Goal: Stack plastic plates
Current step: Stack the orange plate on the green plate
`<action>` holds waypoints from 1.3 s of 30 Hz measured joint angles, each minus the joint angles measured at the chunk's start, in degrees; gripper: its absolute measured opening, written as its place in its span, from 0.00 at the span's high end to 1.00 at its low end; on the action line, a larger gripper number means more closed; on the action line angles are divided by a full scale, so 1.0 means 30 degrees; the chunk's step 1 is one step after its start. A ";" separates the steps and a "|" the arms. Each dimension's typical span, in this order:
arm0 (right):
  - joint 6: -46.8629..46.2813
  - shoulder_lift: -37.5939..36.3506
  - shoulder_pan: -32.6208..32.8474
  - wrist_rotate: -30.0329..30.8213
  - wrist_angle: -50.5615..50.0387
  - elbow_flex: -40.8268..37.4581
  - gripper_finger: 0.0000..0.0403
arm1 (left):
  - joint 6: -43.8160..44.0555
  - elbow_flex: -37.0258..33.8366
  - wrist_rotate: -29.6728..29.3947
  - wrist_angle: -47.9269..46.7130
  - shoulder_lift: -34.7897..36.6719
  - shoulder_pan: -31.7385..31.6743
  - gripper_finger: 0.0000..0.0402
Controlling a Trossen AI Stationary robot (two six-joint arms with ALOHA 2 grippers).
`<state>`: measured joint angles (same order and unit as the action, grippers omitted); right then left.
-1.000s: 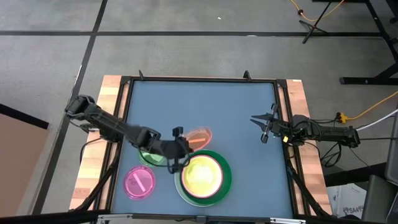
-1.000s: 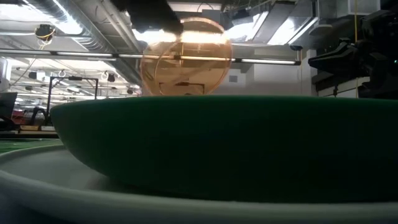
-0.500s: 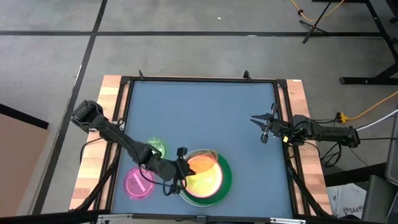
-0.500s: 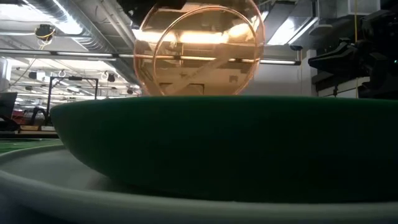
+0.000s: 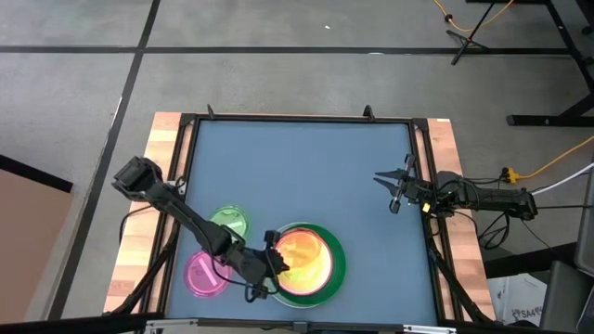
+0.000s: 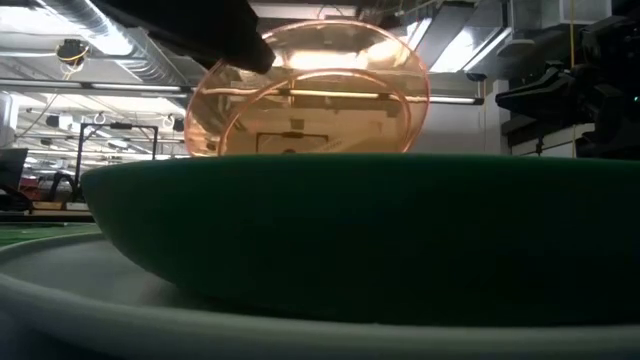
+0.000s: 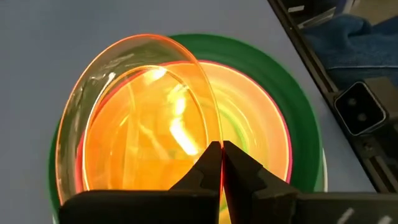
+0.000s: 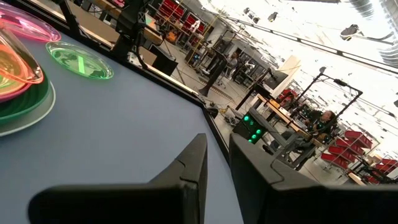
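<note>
Presently the left hand pinches the orange plate by its rim, tilted over the stack at the desk's near edge. Risk: released at this slant, it may slide off rather than nest. Against a second ago, it has come from beside the stack to above it, lower and flatter. Right hand waits at the right, fingers slightly parted, empty.
</note>
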<state>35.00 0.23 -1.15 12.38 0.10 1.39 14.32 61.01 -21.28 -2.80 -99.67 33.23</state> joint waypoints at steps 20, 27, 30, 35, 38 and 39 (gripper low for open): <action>0.0001 0.0000 0.0000 0.0000 0.0002 0.0000 0.85 | -0.1964 -0.0015 0.1450 0.0810 -0.0092 0.0226 1.00; 0.0001 0.0000 0.0000 -0.0006 0.0000 0.0001 0.85 | -0.0907 -0.0015 0.1440 0.0662 -0.0092 0.0157 1.00; 0.0001 0.0000 0.0000 -0.0002 0.0000 0.0007 0.85 | -0.0798 -0.0015 0.1428 0.0667 -0.0092 0.0044 1.00; 0.0000 0.0000 -0.0001 -0.0006 0.0000 0.0000 0.85 | -0.0652 -0.0015 0.1496 0.0667 -0.0092 -0.0029 1.00; -0.0005 0.0000 0.0000 -0.0007 0.0000 0.0001 0.85 | 0.0193 -0.0015 0.1931 0.0667 -0.0092 -0.0184 1.00; -0.0004 0.0000 -0.0002 -0.0007 0.0007 0.0002 0.85 | 0.0356 -0.0015 0.2027 0.0667 -0.0092 -0.0226 1.00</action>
<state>34.99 0.23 -1.15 12.36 0.12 1.39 15.38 60.97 -15.20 -0.80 -99.94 32.56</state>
